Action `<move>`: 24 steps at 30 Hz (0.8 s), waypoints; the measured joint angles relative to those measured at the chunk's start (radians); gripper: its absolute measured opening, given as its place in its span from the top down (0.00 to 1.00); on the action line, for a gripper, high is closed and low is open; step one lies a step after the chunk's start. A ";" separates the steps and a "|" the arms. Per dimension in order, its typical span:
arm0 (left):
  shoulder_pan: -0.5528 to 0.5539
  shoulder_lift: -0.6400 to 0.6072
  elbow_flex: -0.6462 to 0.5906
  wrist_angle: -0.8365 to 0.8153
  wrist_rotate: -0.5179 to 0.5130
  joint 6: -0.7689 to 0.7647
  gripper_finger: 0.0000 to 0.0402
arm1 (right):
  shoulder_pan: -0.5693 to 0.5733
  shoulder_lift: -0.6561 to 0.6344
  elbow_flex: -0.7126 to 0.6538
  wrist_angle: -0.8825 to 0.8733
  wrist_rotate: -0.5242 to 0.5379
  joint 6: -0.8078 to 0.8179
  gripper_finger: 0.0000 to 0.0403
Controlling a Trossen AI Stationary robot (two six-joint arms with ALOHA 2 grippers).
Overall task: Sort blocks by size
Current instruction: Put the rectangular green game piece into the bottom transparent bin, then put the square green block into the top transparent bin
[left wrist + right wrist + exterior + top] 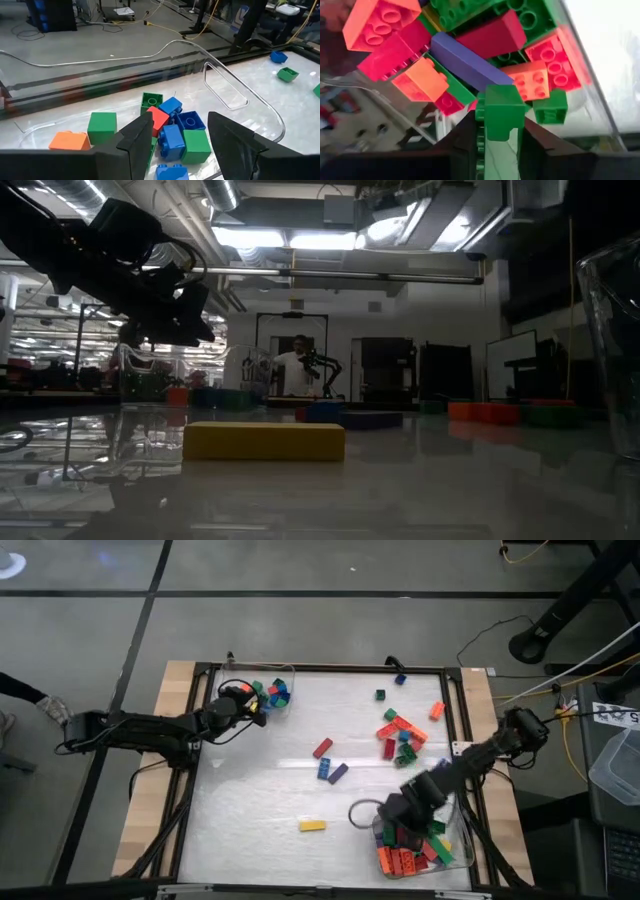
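**Sorting in progress: right gripper over near tray with green block**

Right gripper [497, 142]: positioned above the near-right tray [462, 858], over its inner end. Jaws clamped on a green block [501, 116], held upright between the fingers. Directly beyond it in the right wrist view, a heap of long blocks inside the tray: a purple block [467, 65], a dark red block [492, 34], an orange block [422, 79] and further red, orange and green pieces, lying tilted against one another.

Left gripper [177, 137]: hanging over the far-left tray [235, 85]. Jaws apart, nothing between them. Below and ahead of the fingers, short blocks piled in the tray: blue [174, 141], red [159, 119], green [102, 127] and orange [70, 141], touching.

Loose on the table [250, 790], seen from above:
- yellow block [312, 825], alone near the front edge, left of the near tray; same piece lying flat in the foreground of the low view [264, 440].
- centre group, close together: one red [322, 748], one blue [324, 769], one purple [338, 773].
- right-of-centre cluster [400, 737] of red, orange and green pieces, partly stacked.
- singles toward the far edge: green [380, 694], blue [400, 679], orange [437, 710].

Background of the low view: a person [296, 365] standing well beyond the table.
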 joint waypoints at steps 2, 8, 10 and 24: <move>0.000 0.000 0.000 0.000 0.000 0.000 0.56 | 0.043 0.000 0.000 0.014 0.062 0.039 0.77; 0.000 0.000 0.000 0.000 0.000 -0.001 0.56 | 0.113 0.000 0.000 0.010 0.185 0.144 0.61; 0.000 0.000 0.000 0.000 0.000 -0.001 0.56 | 0.120 0.000 0.000 0.010 0.219 0.146 0.53; 0.000 0.000 0.000 0.000 0.000 -0.012 0.56 | -0.176 0.000 0.000 -0.146 0.337 -0.295 0.36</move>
